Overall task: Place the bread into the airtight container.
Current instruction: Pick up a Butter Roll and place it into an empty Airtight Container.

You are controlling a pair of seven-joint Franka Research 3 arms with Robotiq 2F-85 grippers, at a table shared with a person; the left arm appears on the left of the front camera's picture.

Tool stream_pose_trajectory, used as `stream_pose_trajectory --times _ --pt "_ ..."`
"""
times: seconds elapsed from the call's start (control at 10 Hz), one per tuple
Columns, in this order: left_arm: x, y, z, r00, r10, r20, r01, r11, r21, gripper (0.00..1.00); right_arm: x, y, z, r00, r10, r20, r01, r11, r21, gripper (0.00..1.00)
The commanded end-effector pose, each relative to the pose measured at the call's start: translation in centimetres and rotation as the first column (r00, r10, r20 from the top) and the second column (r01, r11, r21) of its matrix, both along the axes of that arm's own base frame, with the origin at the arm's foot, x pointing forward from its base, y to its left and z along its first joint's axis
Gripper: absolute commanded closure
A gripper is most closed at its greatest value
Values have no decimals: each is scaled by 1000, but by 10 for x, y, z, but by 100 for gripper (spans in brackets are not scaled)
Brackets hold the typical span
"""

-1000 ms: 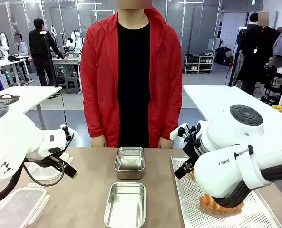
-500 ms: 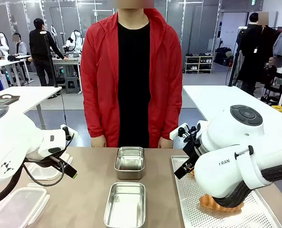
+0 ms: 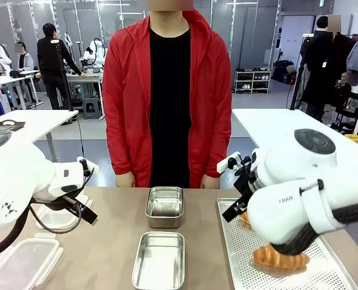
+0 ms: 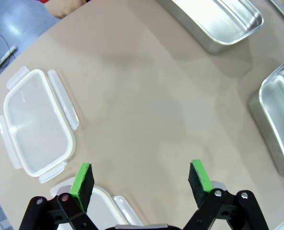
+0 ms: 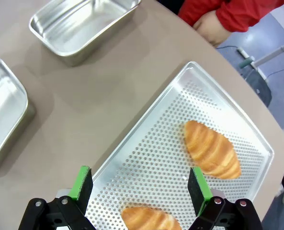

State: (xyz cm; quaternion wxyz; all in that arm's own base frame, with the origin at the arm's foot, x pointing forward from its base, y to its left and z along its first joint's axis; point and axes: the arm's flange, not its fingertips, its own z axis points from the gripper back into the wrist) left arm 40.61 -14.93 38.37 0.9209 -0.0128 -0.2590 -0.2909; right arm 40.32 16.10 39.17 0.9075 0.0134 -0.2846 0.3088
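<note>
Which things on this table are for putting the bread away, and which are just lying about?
For the job:
- bread and second bread, both on the perforated tray
- clear airtight lids for the steel pans
- far steel pan
- near steel pan

Just lying about:
- nothing

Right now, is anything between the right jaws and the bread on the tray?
Nothing visible. The right jaws stand open above the perforated tray, where the bread lies uncovered; a second piece lies closer to the jaws.
</note>
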Motion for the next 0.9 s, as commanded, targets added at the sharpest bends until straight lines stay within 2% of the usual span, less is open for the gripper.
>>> stream_pose_trajectory --times 0.0,0.3,0.4,0.5,0.6,0.7,0.8 --pt "6 15 58 998 4 -57 -6 999 -37 0 15 -23 59 999 -23 -27 25 999 44 0" --pt "-14 57 192 990 -58 -130 26 971 -240 0 10 -78 158 999 -22 -43 23 999 33 0" --pt "-33 79 242 993 -66 -100 36 961 -274 0 -5 -108 196 997 -17 -78 20 999 42 0" --pt "-60 107 289 991 -60 -116 23 955 -297 0 -29 -144 240 997 -17 -74 24 995 93 0" --pt "-84 128 319 984 -109 -142 61 950 -306 0 -51 -171 267 999 9 -37 -6 996 89 0" --pt "-106 143 339 986 -127 -106 91 951 -295 0 -73 -192 283 1000 -5 -12 6 999 51 0" --pt "-128 157 352 990 -130 -61 106 948 -300 0 -93 -211 297 1000 -21 -1 21 997 72 0"
